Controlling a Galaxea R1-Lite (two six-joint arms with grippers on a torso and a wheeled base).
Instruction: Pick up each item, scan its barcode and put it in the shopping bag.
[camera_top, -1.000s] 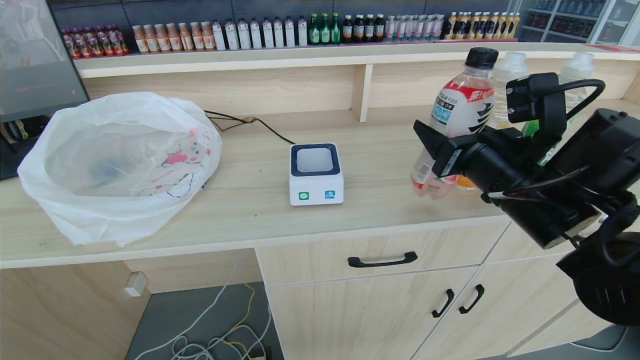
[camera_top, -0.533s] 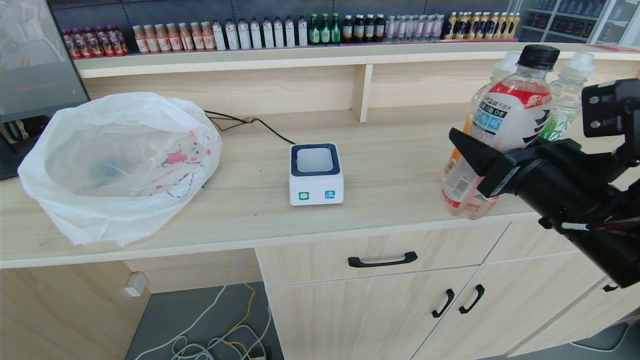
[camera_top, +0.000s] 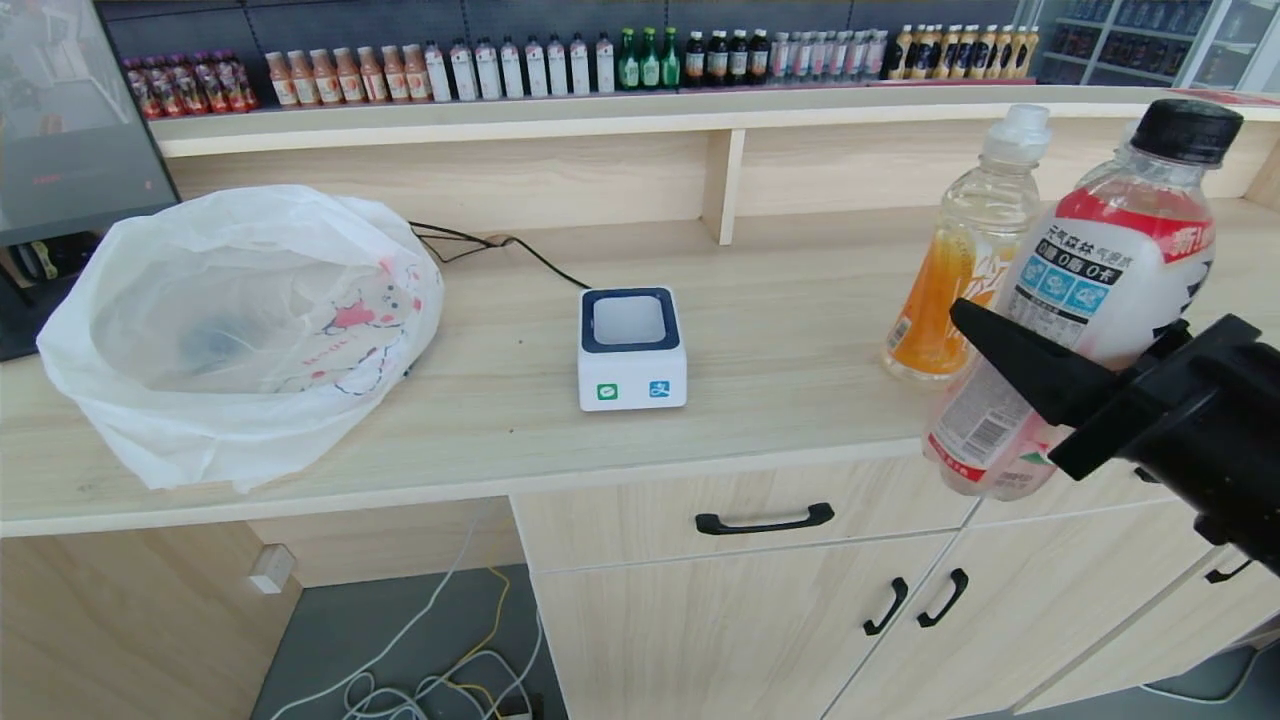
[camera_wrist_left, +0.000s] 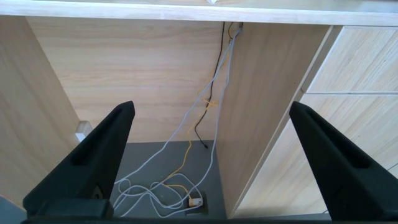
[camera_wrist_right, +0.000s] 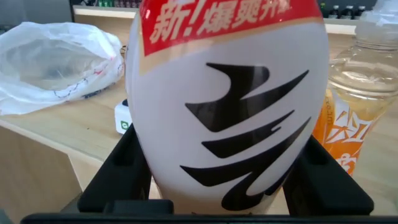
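My right gripper (camera_top: 1100, 375) is shut on a clear bottle (camera_top: 1095, 270) with a black cap and a red, white and black label. It holds the bottle tilted in the air at the right, off the counter's front edge. In the right wrist view the bottle (camera_wrist_right: 230, 106) sits between the dark fingers (camera_wrist_right: 118, 171). A white scanner (camera_top: 632, 347) with a dark-rimmed window stands mid-counter. The white plastic shopping bag (camera_top: 240, 330) lies open at the left. My left gripper (camera_wrist_left: 211, 168) is open, below counter height, facing cables on the floor.
An orange drink bottle (camera_top: 955, 270) with a white cap stands on the counter (camera_top: 480, 400) just behind the held bottle. A raised shelf (camera_top: 600, 110) with a row of drinks runs along the back. A black cable (camera_top: 520, 250) leads to the scanner. Drawers and cupboard doors lie below.
My right gripper has carried the bottle to the right and nearer the camera, out past the counter's front edge. This uncovered the orange bottle. Bag and scanner have not moved.
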